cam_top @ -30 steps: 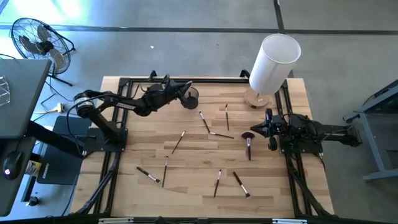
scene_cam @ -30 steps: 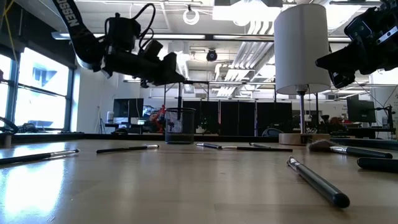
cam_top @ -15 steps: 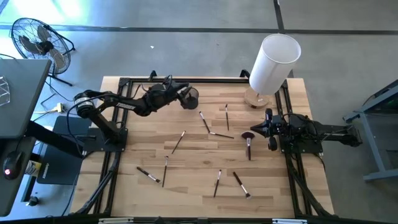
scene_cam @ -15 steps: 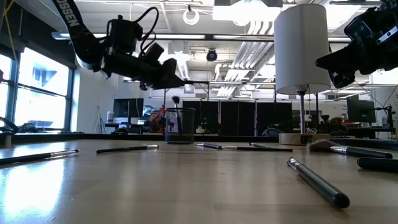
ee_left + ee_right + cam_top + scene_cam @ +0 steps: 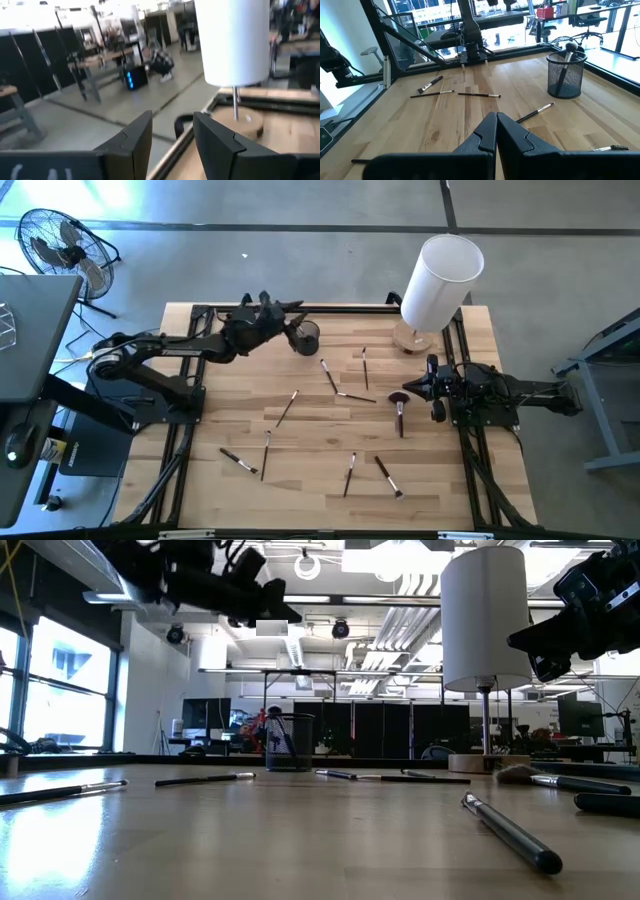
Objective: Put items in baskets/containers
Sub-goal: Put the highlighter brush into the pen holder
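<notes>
The black wire-mesh cup stands at the table's far side, left of centre. One brush leans inside it, its round head above the rim. Several thin dark-handled brushes lie flat on the wood, among them one mid-table, one near the front and one with a wide reddish head. My left gripper hangs open, high above the table and just left of and beyond the cup, with nothing between its fingers. My right gripper waits shut at the table's right side.
A tall white cylinder on a round wooden base stands at the far right corner. A black metal frame runs along the table's far edge and sides. Bare wood lies between the scattered brushes.
My left gripper has opened and let go of a brush it held upright over the cup. The brush has dropped into the cup and now leans inside it. The gripper has then risen.
</notes>
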